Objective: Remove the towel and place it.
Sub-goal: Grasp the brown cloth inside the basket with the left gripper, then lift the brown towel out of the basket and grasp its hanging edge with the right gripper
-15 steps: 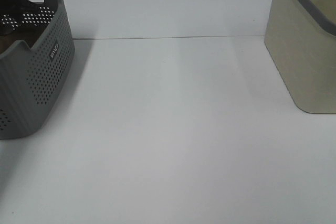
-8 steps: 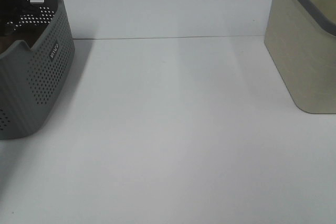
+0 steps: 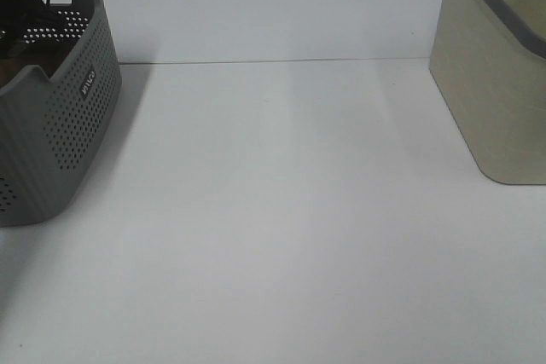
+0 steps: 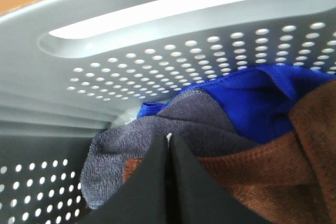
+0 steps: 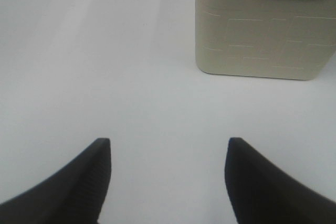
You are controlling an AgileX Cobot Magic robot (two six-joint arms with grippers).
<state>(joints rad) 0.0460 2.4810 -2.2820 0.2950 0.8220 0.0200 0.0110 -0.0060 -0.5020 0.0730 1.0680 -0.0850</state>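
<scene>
Early stage. Towel (image 4: 262,182) in basket (image 4: 157,51), beside grey cloth (image 4: 194,119) and blue cloth (image 4: 252,98), not lifted out. Left gripper (image 4: 168,141): jaws pressed together at towel edge, hold on it unclear. Right gripper (image 5: 168,148): jaws spread wide, empty, above table (image 5: 105,51). Left to do: lifting, placing.

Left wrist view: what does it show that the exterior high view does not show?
Only the left wrist view: the shut left hand against a dark reddish-brown plush towel, a blue cloth and a grey cloth. Only the exterior high view: the white table and the beige rectangular bin with a grey rim. Both: the grey perforated plastic basket.
</scene>
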